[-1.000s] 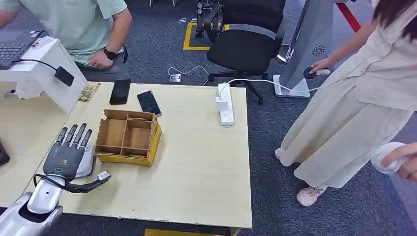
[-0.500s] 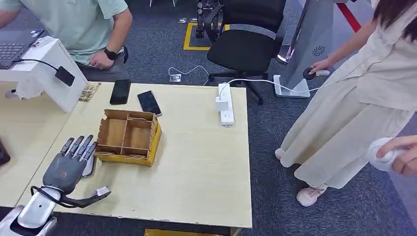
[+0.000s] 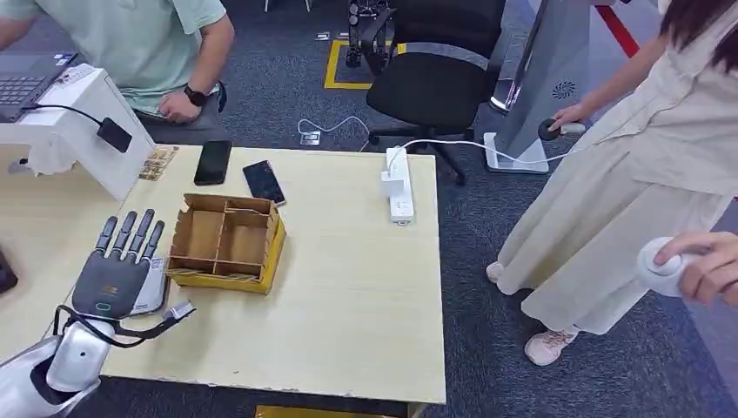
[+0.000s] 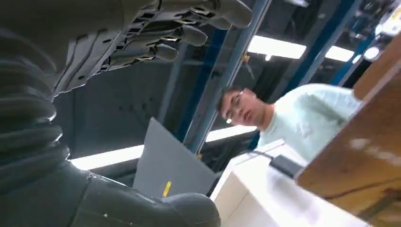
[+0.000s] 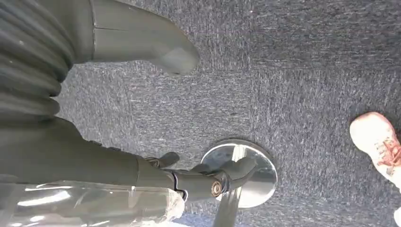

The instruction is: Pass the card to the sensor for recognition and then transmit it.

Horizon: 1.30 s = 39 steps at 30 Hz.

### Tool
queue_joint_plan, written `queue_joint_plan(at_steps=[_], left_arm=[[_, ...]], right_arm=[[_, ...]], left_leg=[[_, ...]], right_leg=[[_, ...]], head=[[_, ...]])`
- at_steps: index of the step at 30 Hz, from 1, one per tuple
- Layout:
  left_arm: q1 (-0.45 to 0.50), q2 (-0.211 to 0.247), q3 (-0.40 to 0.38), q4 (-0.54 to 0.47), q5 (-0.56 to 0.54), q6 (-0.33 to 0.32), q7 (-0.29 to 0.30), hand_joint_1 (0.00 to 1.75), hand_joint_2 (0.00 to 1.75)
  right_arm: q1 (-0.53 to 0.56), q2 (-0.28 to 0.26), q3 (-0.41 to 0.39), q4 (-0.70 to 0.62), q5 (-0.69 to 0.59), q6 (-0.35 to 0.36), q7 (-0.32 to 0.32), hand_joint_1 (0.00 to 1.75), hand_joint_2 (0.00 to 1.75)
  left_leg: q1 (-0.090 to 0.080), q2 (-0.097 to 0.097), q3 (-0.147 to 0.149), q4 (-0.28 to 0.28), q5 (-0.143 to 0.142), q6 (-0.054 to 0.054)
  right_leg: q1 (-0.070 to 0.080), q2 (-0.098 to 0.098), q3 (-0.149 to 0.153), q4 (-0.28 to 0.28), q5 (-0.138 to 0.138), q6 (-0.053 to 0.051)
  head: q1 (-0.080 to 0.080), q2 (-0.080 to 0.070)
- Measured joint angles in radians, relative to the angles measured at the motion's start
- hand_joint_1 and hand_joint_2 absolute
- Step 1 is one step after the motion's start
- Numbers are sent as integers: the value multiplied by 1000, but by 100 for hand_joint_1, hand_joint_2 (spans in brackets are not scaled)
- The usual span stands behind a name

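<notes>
My left hand (image 3: 116, 272) hovers palm down over the near left part of the wooden table (image 3: 348, 296), fingers straight and spread, holding nothing. A pale card (image 3: 156, 289) lies flat on the table, partly under the hand's right side. The black sensor (image 3: 113, 135) hangs by a cable on a white stand (image 3: 83, 122) at the back left. In the left wrist view the left hand (image 4: 142, 42) shows extended fingers with the sensor (image 4: 286, 165) beyond. My right hand (image 5: 94, 156) hangs over the carpet with thumb and fingers apart.
A divided cardboard box (image 3: 226, 242) stands just right of my left hand. Two phones (image 3: 211, 162) and a power strip (image 3: 398, 185) lie farther back. One person (image 3: 148, 52) sits behind the table; another (image 3: 627, 174) stands at the right with controllers.
My left hand rose a little, staying over the card. The standing person's hand with the white controller has moved up and left.
</notes>
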Motion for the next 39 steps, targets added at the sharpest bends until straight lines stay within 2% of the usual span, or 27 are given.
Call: queue_joint_plan(at_steps=[8,14,16,19,22,24,26,27,29,33,39], left_arm=[[-86,39,-154,16,0,7,0,0,175],[-86,35,-182,36,0,25,-6,0,175],[-62,24,-162,38,0,44,-53,0,175],[-2,-15,-66,39,0,72,-158,0,175],[63,-67,70,38,0,72,-312,0,175],[108,-113,182,36,0,71,-441,0,175],[147,-180,306,34,0,64,-565,0,175],[164,-220,363,34,0,61,-606,0,175],[189,-273,455,29,0,51,-640,0,175],[213,-341,572,24,0,50,-676,0,175],[223,-392,643,13,0,45,-669,0,175]], right_arm=[[-1,0,0,2,0,1,0,0,175],[0,0,-1,2,0,2,0,0,175],[0,0,-2,2,-3,3,0,0,175],[0,0,-2,2,-3,4,0,0,175],[0,1,-3,2,-3,5,-3,0,175],[1,1,-3,2,-3,6,-5,0,175],[1,2,-4,2,-3,7,-7,0,175],[1,2,-4,2,-3,7,-8,0,175],[1,2,-5,2,-3,7,-10,0,175],[1,2,-5,2,-2,7,-11,0,175],[1,2,-5,2,6,10,-10,0,175]], left_leg=[[0,0,-1,0,0,0],[0,0,-1,0,0,0],[0,1,0,0,0,0],[0,1,-1,0,0,0],[0,1,-1,0,0,0],[0,2,-1,0,0,0],[-1,2,-1,0,0,0],[-1,1,-1,0,0,0],[-1,2,-1,0,0,0],[-1,1,-1,0,0,0],[-1,1,-1,0,0,0]], right_leg=[[0,-1,0,0,0,0],[0,0,-1,0,0,0],[0,0,-1,0,0,0],[0,1,-2,0,0,0],[-1,1,-2,0,0,0],[-1,2,-2,0,0,0],[-1,2,-2,-1,0,0],[-1,2,-2,-1,0,0],[-1,2,-2,-1,0,0],[-1,1,-2,-1,0,0],[0,1,-2,0,0,0]], head=[[0,0],[0,0],[0,0],[0,0],[0,0],[0,0],[0,0],[0,0],[0,0],[0,0],[0,0]])
